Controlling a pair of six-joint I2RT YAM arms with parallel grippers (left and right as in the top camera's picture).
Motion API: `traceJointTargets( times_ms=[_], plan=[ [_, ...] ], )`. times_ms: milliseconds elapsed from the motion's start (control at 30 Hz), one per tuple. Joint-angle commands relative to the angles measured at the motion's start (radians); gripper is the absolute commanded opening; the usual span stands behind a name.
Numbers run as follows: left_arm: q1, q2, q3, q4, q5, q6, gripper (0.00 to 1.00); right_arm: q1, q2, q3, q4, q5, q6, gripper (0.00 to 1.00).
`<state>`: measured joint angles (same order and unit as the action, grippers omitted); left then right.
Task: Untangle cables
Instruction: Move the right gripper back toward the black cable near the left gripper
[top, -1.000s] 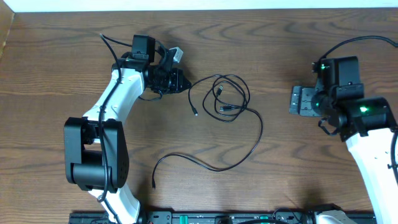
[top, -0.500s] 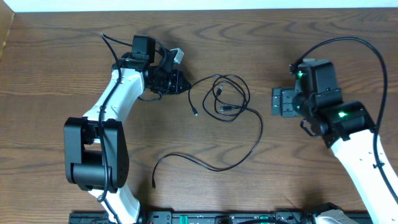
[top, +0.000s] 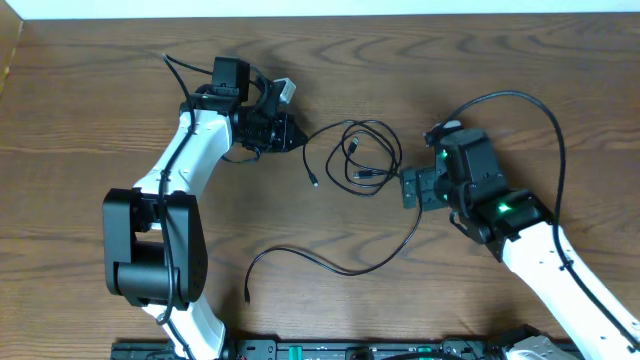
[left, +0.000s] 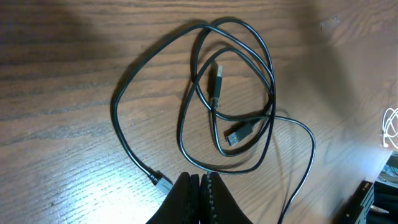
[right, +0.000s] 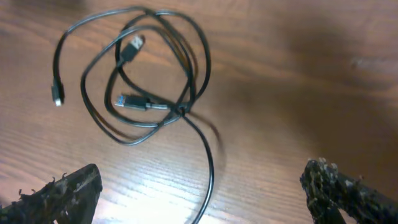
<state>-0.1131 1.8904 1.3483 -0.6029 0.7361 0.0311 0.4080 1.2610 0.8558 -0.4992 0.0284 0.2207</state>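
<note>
A: Overhead. Right gripper jaws wide apart, cables just off its tips. Left gripper jaws together, empty, beside the coil's other edge.
B: Left wrist?
A: Coil ahead of the closed tips, one strand just beside them.
B: Right wrist?
A: Coil ahead-left of the jaws, tail strand between them. Judged step: approach for a grasp. Next: lower, pinch one strand only.

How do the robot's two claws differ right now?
The left gripper is shut, fingers pressed together; the right gripper is spread wide open. The left sits left of the cables, the right on their other side. Both are black and point at the cables.
</note>
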Motion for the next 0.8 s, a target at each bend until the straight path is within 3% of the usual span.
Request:
traceJointTargets(
  times_ms=[0, 200, 267, 567, 767],
  plan=[
    [0.0, -0.017, -0.008, -0.011, 0.049, 0.019, 0.08, 0.006, -0.005, -0.045, 0.035, -0.022, 0.007, 0.99],
    [0.0, -0.017, -0.008, -0.01, 0.178, 0.018, 0.08, 0.006, 0.053, -0.101, 0.115, -0.026, 0.006, 0.93],
    [-0.003, -0.017, -0.008, -0.01, 0.181, 0.025, 0.08, 0.006, 0.087, -0.107, 0.148, -0.063, 0.006, 0.86],
    [-0.031, -0.017, -0.008, -0.01, 0.179, 0.063, 0.08, 0.006, 0.261, -0.108, 0.346, -0.143, 0.007, 0.76],
    [-0.07, -0.017, -0.008, -0.017, -0.006, 0.061, 0.16, 0.002, 0.339, -0.09, 0.45, -0.132, 0.048, 0.73]
  ],
)
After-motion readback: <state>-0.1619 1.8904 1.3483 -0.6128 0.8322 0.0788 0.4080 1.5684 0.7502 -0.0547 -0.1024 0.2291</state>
